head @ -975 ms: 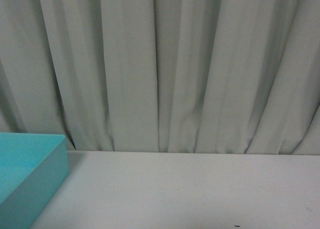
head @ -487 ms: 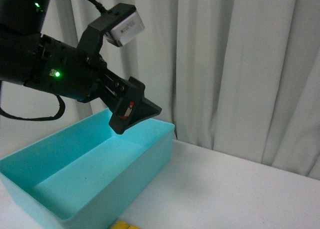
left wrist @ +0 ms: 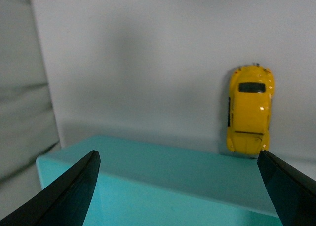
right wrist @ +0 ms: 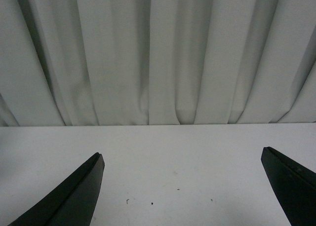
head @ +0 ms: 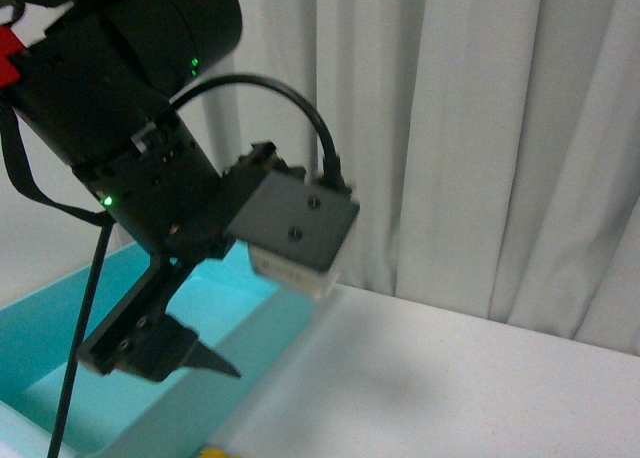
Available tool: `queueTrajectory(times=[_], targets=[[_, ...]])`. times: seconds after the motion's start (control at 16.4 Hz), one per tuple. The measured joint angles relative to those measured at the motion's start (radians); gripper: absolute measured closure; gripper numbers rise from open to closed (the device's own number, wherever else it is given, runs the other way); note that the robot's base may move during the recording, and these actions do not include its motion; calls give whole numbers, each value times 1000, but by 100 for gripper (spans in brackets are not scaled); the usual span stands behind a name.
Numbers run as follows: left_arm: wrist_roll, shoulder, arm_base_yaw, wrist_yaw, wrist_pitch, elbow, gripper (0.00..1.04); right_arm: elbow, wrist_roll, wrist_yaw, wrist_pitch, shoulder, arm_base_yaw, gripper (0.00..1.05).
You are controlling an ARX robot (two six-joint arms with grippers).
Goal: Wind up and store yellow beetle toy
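I am seeing the left gripper [left wrist: 177, 156] and the right gripper [right wrist: 182, 154] spread wide, holding nothing. The yellow beetle toy [left wrist: 249, 110] is sitting on the white table [left wrist: 148, 63], just outside the teal bin [left wrist: 163, 179].

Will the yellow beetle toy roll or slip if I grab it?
Probably rolls lengthwise if nudged: the yellow beetle toy stands upright on the smooth white table. Its rounded, glossy shell may slip in a pinch. It looks rigid and is likely light.

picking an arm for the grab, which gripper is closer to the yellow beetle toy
Left. The left gripper hangs over the turquoise bin, the yellow beetle toy on the table just beyond it. The right gripper faces only table and curtain.
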Motion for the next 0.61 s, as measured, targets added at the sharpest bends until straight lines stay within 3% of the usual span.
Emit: queueTrajectory(times=[0.18, 0.37, 0.61], targets=[[166, 48, -91, -79, 16, 0, 7, 0, 0, 0, 0, 0, 0, 7], [190, 97, -104, -158, 29, -36, 7, 0, 0, 0, 0, 0, 0, 7], [21, 140, -101, -256, 34, -71, 7, 0, 0, 0, 0, 0, 0, 7]])
